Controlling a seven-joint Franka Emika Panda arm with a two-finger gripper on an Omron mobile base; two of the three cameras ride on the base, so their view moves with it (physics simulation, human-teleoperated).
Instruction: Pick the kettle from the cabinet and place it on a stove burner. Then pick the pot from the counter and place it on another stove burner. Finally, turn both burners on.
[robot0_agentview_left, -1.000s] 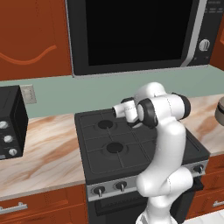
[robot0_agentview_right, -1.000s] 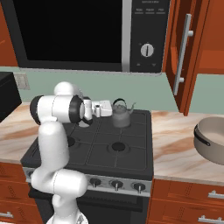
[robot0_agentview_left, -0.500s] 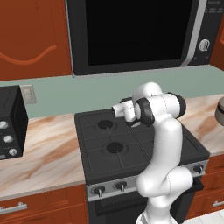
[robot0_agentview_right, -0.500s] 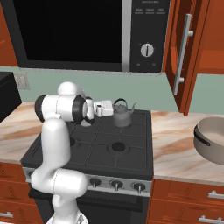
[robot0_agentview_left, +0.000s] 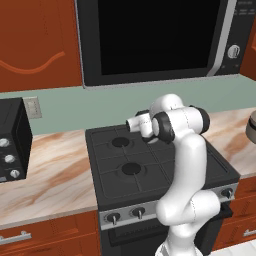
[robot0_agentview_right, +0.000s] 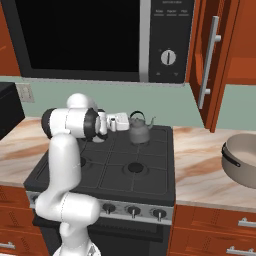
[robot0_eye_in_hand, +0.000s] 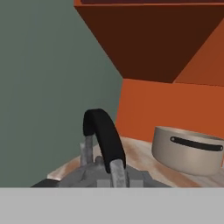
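The small grey kettle (robot0_agentview_right: 140, 132) stands on the back right burner of the black stove (robot0_agentview_right: 112, 175). My gripper (robot0_agentview_right: 129, 122) reaches in from the left and is shut on the kettle's black arched handle (robot0_eye_in_hand: 105, 139), which rises close in front of the hand camera. The wide grey pot (robot0_agentview_right: 244, 160) rests on the marble counter (robot0_agentview_right: 197, 167) right of the stove, and appears beyond the kettle (robot0_eye_in_hand: 189, 149) in the hand view. The cabinet (robot0_agentview_right: 227, 45) hangs open above the pot, its silver bar handle (robot0_agentview_right: 207, 62) on the door.
A black microwave (robot0_agentview_right: 95, 35) hangs over the stove. Bare burners (robot0_agentview_left: 131, 168) lie at the front left, with knobs (robot0_agentview_right: 133, 211) along the silver front. A black toaster oven (robot0_agentview_left: 10, 142) stands on the left counter (robot0_agentview_left: 50, 170). Drawers (robot0_agentview_right: 215, 235) lie below.
The arm's upper part has drifted slightly to the right. The kettle has shifted slightly on the back right burner, with the gripper still at its handle.
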